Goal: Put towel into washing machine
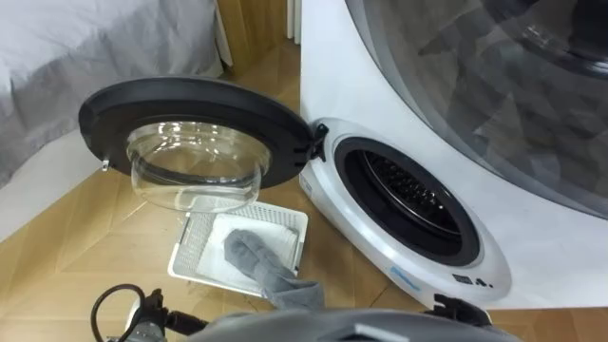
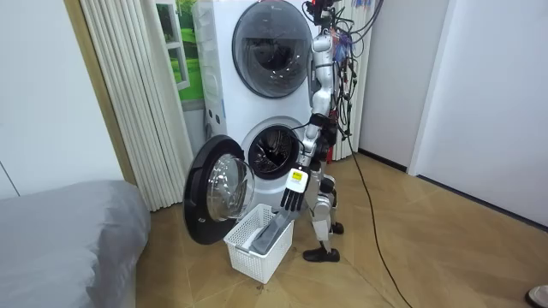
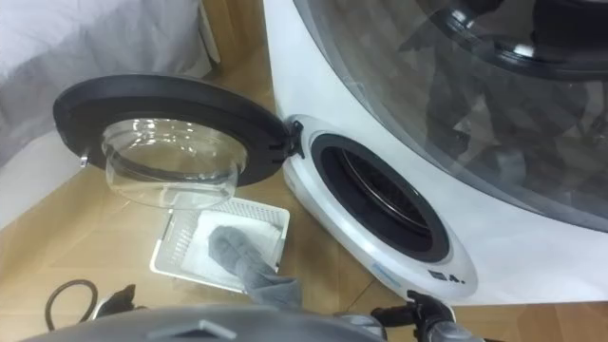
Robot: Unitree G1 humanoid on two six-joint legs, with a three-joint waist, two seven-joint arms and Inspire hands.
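Note:
A grey towel lies in a white slatted basket on the wood floor, one end hanging over the rim towards me. Just right of it is the lower washing machine's drum opening; its round door is swung wide to my left, above the basket. In the room view I stand upright beside the basket, facing the machine. My left hand hangs with straight fingers to the left of the towel's raised end, holding nothing.
A second front-loading machine is stacked on top of the lower one. A bed with a grey cover stands to my left, beyond the open door. Pale curtains hang behind it. Bare floor lies behind me.

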